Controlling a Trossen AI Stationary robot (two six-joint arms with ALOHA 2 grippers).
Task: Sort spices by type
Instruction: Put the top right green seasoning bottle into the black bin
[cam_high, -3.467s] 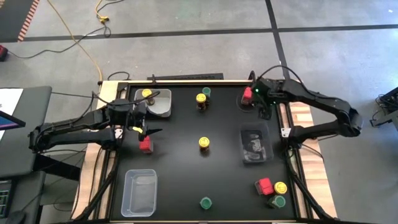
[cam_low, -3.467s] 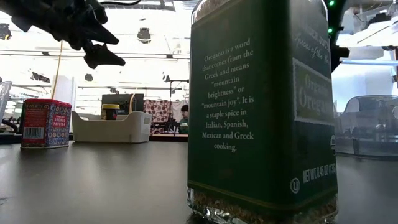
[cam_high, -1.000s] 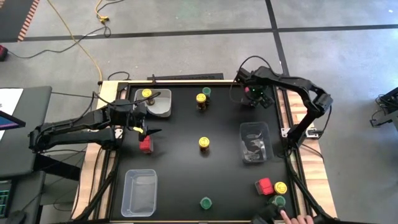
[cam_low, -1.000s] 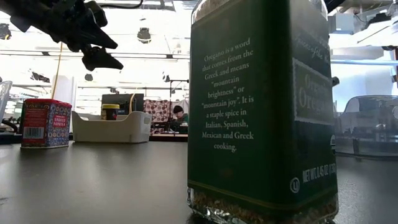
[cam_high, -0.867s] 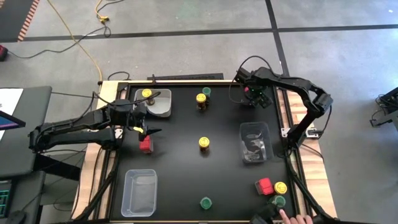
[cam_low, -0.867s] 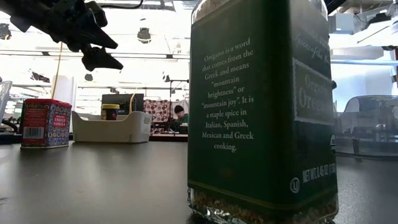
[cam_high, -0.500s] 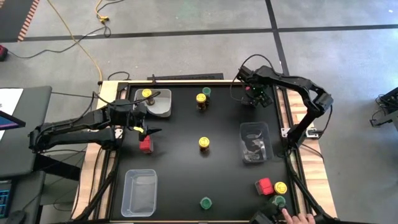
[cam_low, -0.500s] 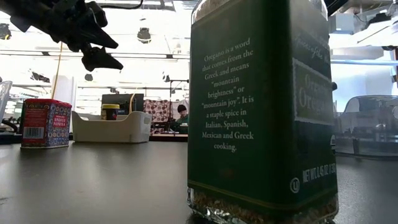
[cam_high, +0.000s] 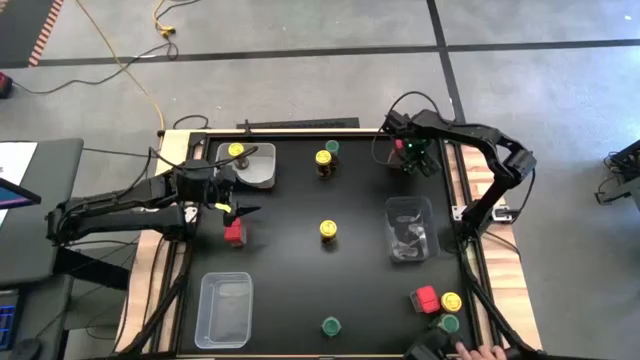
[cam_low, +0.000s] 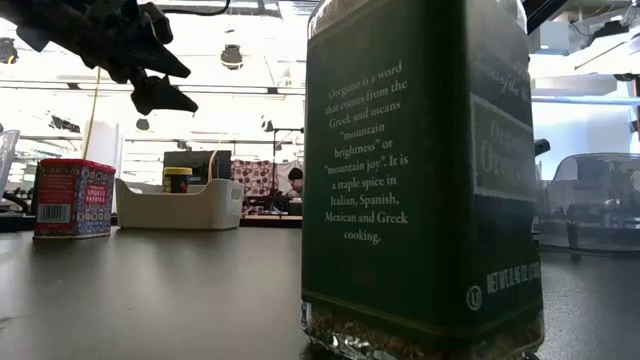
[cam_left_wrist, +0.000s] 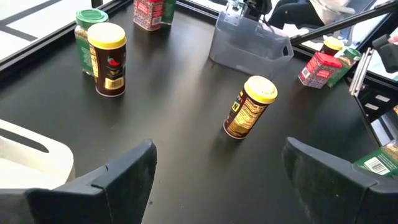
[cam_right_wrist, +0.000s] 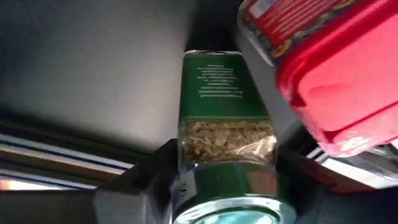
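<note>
**Robot arm closes in on green-lidded jar at far corner of sorting table**

The right gripper (cam_high: 412, 152) hung over the far right corner of the black table (cam_high: 300, 270), its fingers straddling a green-lidded jar of dried herbs (cam_right_wrist: 226, 134) with a red tin (cam_right_wrist: 317, 74) just beside it. The wrist view showed a finger on either side of the jar, though whether they had yet pinched it could not be told. The approach from above, lid first, looked chosen to lift the jar clear of its red neighbour.

The left gripper (cam_high: 232, 207) hovered with its fingers spread, holding nothing, above another red tin (cam_high: 234, 231) near the left edge, apparently waiting its turn. Behind it, a yellow-lidded jar (cam_high: 236, 151) sat in a pale bin (cam_high: 262, 170), suggesting that bin was reserved for that type.

Most spices remained unsorted: a yellow and green pair at the far middle (cam_high: 326, 158), a lone yellow-lidded jar at centre (cam_high: 328, 229), a green-lidded one at the near edge (cam_high: 330, 325) and a mixed cluster in the near right corner (cam_high: 437, 305) (where a person's hand (cam_high: 478, 351) showed at the table's edge). The clear bin at near left (cam_high: 225, 310) stood unused.
</note>
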